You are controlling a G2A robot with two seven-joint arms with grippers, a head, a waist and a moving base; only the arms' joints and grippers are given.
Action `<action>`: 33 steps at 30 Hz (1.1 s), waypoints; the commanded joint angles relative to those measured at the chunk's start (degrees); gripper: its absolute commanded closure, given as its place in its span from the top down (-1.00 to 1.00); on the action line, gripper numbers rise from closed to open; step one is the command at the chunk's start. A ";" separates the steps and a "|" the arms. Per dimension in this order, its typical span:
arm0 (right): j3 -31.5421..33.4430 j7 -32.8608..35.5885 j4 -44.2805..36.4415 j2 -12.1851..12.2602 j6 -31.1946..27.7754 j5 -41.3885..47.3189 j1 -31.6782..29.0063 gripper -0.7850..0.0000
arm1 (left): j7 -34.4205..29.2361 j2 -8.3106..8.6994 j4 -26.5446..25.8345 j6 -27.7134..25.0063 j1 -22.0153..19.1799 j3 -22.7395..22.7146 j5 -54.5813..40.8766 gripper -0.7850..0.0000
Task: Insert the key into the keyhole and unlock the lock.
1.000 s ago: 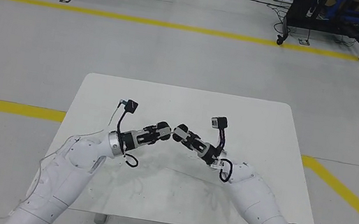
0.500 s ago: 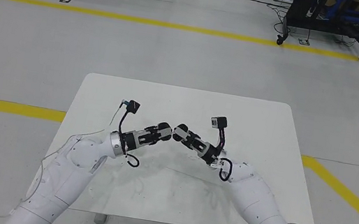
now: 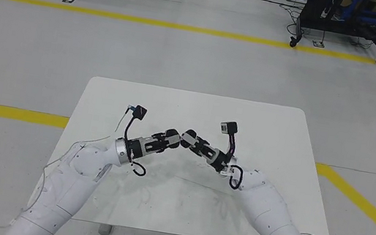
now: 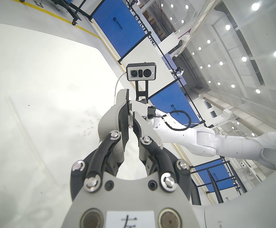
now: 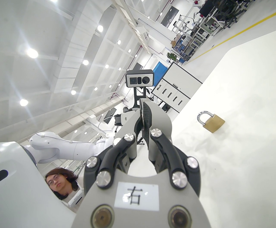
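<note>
White table (image 3: pixel 261 122): left gripper (image 3: pixel 175 135), right gripper (image 3: pixel 186 136) tip-to-tip above it.

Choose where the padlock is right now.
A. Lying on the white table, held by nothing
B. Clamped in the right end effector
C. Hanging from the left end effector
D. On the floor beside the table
A: in the right wrist view the padlock lies flat on the table, well apart from the right end effector.
</note>
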 commanded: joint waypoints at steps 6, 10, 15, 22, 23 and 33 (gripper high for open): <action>0.35 0.34 0.16 -0.25 0.00 -0.08 0.01 -1.00 | 0.89 0.12 -0.06 0.68 -0.03 -0.04 1.38 -1.00; 0.75 0.28 0.30 -0.36 0.00 0.16 -0.13 1.00 | 1.40 0.15 -0.21 0.93 0.03 0.09 2.16 -1.00; 0.83 0.45 0.20 -0.41 0.00 0.55 -0.28 1.00 | 1.49 0.22 -0.27 0.81 0.01 0.05 2.12 -1.00; 0.83 0.45 0.20 -0.41 0.00 0.55 -0.28 1.00 | 0.68 0.55 -0.55 0.17 0.40 -1.05 -0.14 -1.00; 0.83 0.45 0.20 -0.41 0.00 0.55 -0.28 1.00 | 0.50 0.59 -0.64 0.16 0.45 -1.12 -0.31 -1.00; 3.67 3.62 -1.74 2.22 1.70 -11.50 0.72 1.00 | -4.92 1.19 -1.43 0.12 0.74 -1.49 -2.74 -1.00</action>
